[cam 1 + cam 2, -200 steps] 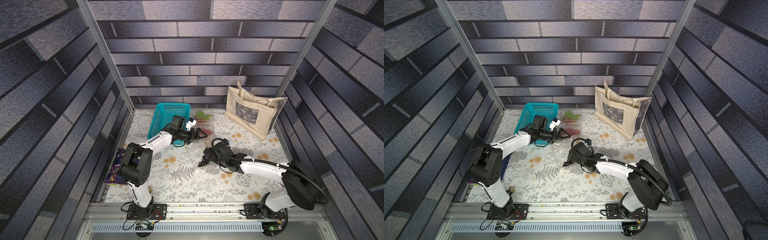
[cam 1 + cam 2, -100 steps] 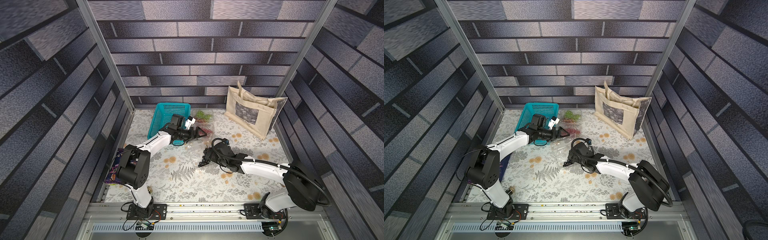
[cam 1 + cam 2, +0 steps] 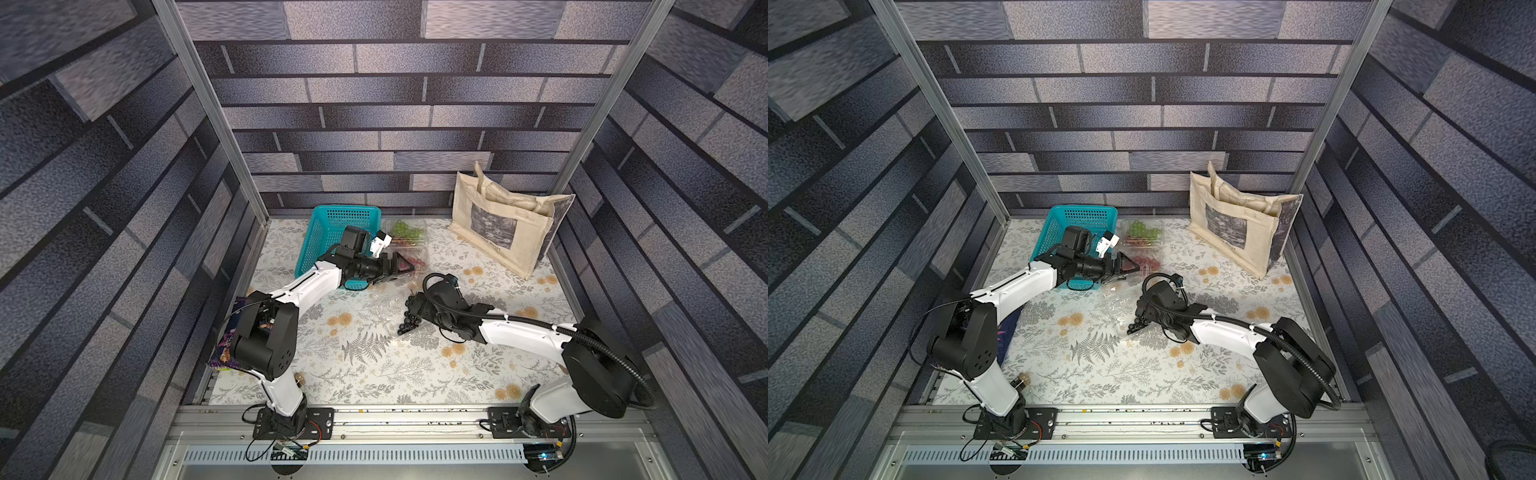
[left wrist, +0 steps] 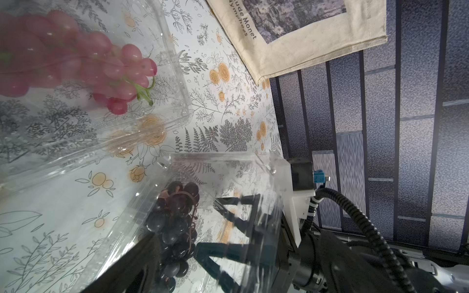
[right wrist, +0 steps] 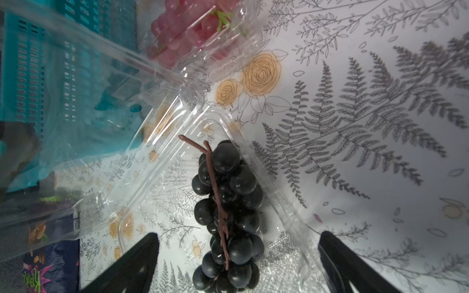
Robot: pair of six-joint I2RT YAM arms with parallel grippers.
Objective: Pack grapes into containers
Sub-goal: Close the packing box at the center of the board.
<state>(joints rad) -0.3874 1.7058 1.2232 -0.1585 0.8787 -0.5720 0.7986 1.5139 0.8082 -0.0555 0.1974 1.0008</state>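
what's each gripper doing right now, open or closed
left gripper: open, nothing held
right gripper: open, black grapes lie between its fingers, not gripped

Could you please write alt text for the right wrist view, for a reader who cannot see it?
A black grape bunch lies in an open clear container, between the wide-open fingers of the right end effector. Beyond it are red grapes in another clear container and a teal basket.

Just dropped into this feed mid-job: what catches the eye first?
The black grapes, lying in an open clear container mid-table between the right gripper's open jaws. Farther back, red grapes sit boxed beside the teal basket; a beige tote stands back right.
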